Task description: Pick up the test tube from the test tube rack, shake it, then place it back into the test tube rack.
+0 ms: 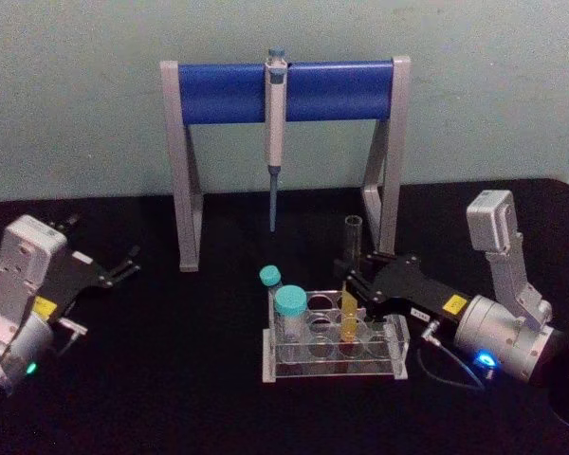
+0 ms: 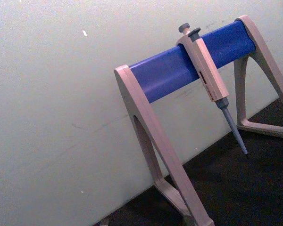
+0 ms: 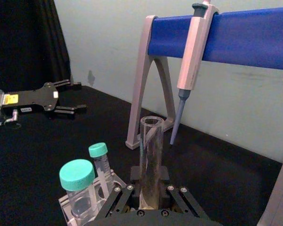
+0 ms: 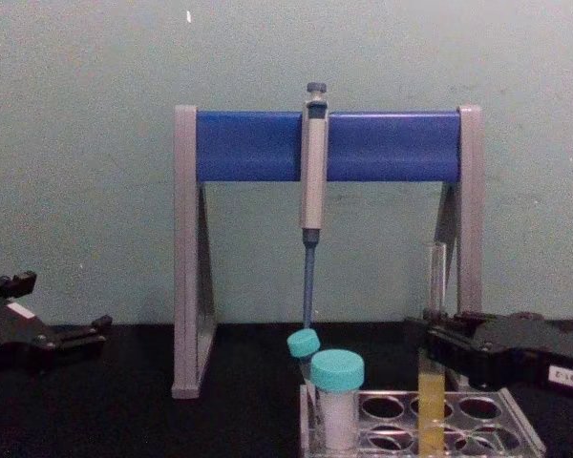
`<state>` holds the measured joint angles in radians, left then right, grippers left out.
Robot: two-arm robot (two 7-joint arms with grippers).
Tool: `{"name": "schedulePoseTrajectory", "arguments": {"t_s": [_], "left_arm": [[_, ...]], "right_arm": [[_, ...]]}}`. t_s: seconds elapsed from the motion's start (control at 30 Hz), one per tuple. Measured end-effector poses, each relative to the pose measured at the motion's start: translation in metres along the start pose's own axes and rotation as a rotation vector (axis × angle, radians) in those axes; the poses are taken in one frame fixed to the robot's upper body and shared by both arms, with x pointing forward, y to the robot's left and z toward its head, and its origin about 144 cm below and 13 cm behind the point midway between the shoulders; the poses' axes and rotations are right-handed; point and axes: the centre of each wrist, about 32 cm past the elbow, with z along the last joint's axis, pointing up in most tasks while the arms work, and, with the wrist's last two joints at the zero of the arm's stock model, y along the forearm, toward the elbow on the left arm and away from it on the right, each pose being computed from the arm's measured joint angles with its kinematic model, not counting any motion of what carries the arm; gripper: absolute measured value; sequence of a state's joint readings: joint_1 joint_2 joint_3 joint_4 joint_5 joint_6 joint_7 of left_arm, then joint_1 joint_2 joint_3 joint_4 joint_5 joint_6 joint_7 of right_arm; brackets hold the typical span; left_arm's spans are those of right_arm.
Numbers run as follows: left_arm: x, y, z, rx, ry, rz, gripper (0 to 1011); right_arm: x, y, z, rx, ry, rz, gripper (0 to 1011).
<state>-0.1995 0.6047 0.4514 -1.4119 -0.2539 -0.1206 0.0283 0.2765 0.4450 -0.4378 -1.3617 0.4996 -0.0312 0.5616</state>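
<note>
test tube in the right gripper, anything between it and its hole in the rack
Nothing visible. The right gripper holds the test tube upright with its yellow lower end already in the test tube rack. The teal-capped tubes stand off to one side.

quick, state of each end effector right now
Left end effector: open, holding nothing.
Right end effector: shut on the long clear glass test tube with yellow liquid.

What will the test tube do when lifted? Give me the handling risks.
Likely fragile: the test tube looks like thin clear glass, so the right gripper around it should squeeze gently. Probably slippery: its wall is smooth. Spill risk when shaken: the top is uncapped and yellow liquid fills its lower part.
</note>
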Motion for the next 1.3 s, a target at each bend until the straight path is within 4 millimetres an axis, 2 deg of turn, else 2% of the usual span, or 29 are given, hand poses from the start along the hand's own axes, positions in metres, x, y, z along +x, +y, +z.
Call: {"name": "schedulePoseTrajectory", "arguments": {"t_s": [0.7,0.83,0.87,1.0,1.1,1.3], "left_arm": [[0.0000,0.0000,0.0000,0.000,0.000,0.000,1010],[0.0000,0.0000,0.0000,0.000,0.000,0.000,1009],[0.0000,0.0000,0.0000,0.000,0.000,0.000,1010],[0.0000,0.0000,0.0000,0.000,0.000,0.000,1009],[0.0000,0.0000,0.0000,0.000,0.000,0.000,1010],[0.0000,0.0000,0.0000,0.000,0.000,0.000,1010]], "right_arm": [[-0.0003,0.0009,0.0001,-0.006,-0.005,-0.004,225],[-0.0002,0.0008,0.0001,-0.006,-0.005,-0.004,315],[-0.0002,0.0008,0.0001,-0.006,-0.004,-0.004,379],[-0.0002,0.0008,0.0001,-0.006,-0.004,-0.004,478],[-0.0003,0.0008,0.0001,-0.006,-0.004,-0.003,605],[-0.0002,0.0008,0.0001,-0.005,-0.003,-0.003,787]]}}
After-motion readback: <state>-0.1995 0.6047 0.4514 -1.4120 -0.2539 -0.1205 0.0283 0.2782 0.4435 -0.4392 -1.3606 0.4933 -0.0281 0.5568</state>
